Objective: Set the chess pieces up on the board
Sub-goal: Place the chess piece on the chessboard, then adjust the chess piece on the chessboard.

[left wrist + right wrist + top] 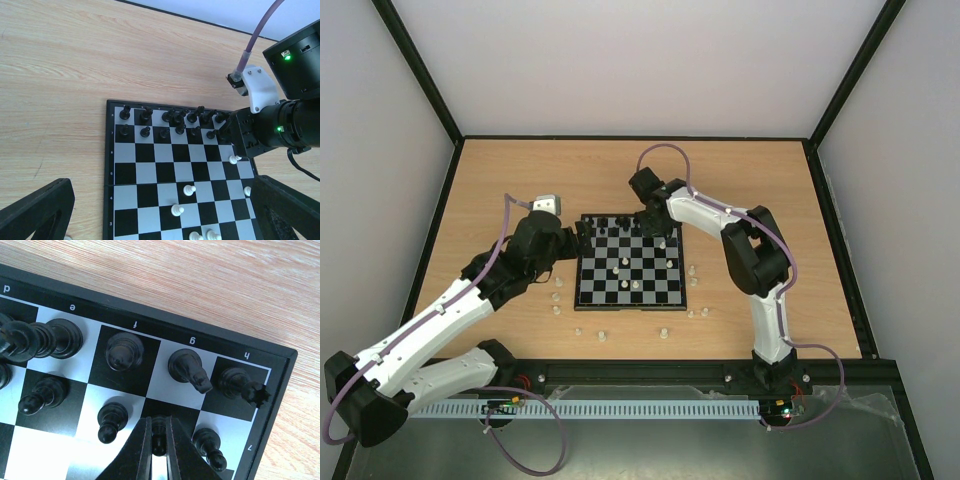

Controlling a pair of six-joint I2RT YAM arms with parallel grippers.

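The board (pixel 582 262) lies mid-table and also shows in the left wrist view (pixel 110 165) and the right wrist view (pixel 280 385). Black chess pieces (pixel 145 132) fill its two far rows. A few whitish pieces (pixel 189 190) stand scattered on the squares. My right gripper (pixel 159 440) is over the far right corner of the board, shut on a black pawn (pixel 159 426) that stands on the g7 square. It also shows in the top view (pixel 655 224). My left gripper (pixel 162 200) hangs over the board's left side (pixel 584 232), wide open and empty.
Several whitish pieces lie loose on the wooden table, some to the left of the board (pixel 557 297), some in front of it (pixel 602 335) and some to its right (pixel 692 270). A black frame and pale walls enclose the table.
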